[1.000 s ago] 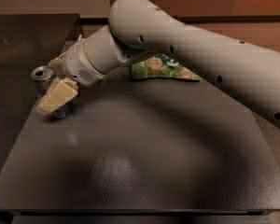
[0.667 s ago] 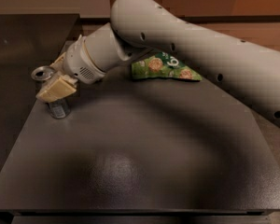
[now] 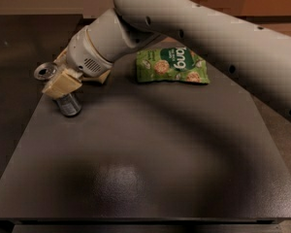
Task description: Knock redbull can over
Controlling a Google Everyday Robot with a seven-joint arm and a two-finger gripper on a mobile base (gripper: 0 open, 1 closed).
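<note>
- The claw (image 3: 62, 83) is lying across the redbull can (image 3: 68, 104), closed around it.
- The can is leaning between the claw's fingers.
- The grasping step seems under way.

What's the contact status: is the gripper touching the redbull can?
Yes. The camera view shows the gripper closed around the middle of the redbull can.

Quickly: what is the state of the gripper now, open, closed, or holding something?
Gripper: holding something; it is at the far left, right at the redbull can.
</note>
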